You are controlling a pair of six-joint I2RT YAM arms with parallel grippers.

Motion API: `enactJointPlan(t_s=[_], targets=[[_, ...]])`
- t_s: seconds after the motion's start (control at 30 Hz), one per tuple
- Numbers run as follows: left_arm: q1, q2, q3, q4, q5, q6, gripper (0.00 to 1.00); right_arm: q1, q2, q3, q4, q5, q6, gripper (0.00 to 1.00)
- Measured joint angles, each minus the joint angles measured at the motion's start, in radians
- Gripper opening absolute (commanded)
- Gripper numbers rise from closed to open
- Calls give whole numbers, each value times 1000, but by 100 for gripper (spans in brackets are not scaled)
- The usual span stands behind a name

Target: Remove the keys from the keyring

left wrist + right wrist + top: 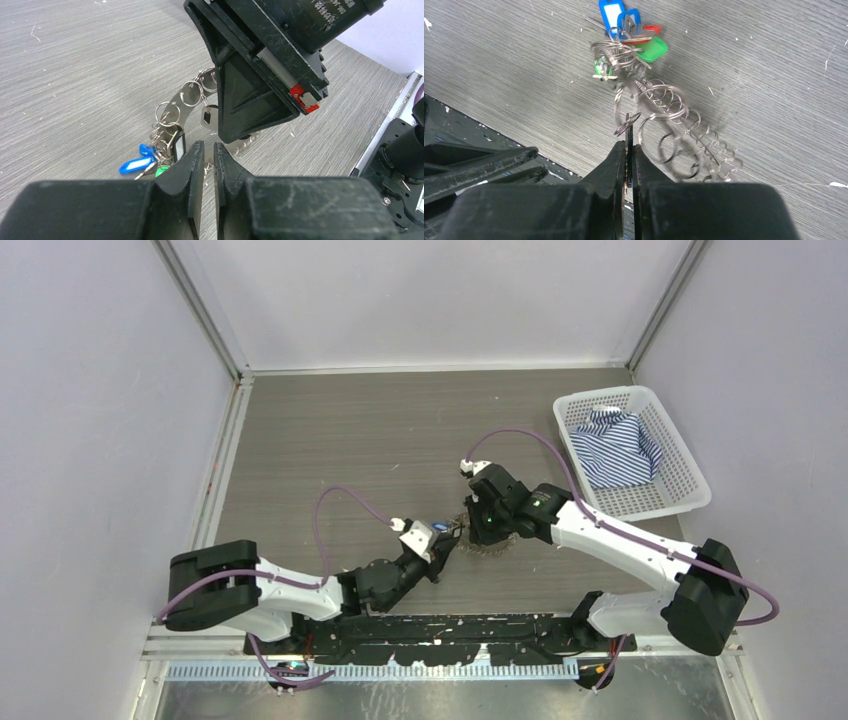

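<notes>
The keyring [674, 130] is a silvery metal ring strung with many small split rings, blurred in the right wrist view and partly off the table. Keys with blue, green and red heads [631, 37] bunch at its far end. My right gripper [630, 147] is shut on a thin dark key [628, 131] that stands edge-on between its fingers and hangs from a small ring. My left gripper [209, 147] sits just to the left of the right gripper [260, 90]. Its jaws stand a narrow gap apart with nothing between them. The blue-headed keys [137, 161] lie to its left.
A white basket [684, 472] holding a blue striped cloth [617, 445] stands at the back right. The black base rail [440, 632] runs along the near table edge. Both arms meet over the keyring [490, 548] mid-table.
</notes>
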Motion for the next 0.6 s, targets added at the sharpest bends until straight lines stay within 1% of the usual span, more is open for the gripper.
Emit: enactJointPlan(t_s=[0.17,0.4,0.5,0.6], targets=[[0,-18,0,-35,1,-24,16,1,-24,-18,11,-1,-19,1],[4,-47,3,-73,-25,-74,23,2,-84,-51,23,-5,-44,1],[34,-73,11,-135,-21,-135,25,2,-93,-56,24,-13,-60,1],[90,-107,21,-227,3,-216,26,3,-82,-56,24,-37,-74,1]])
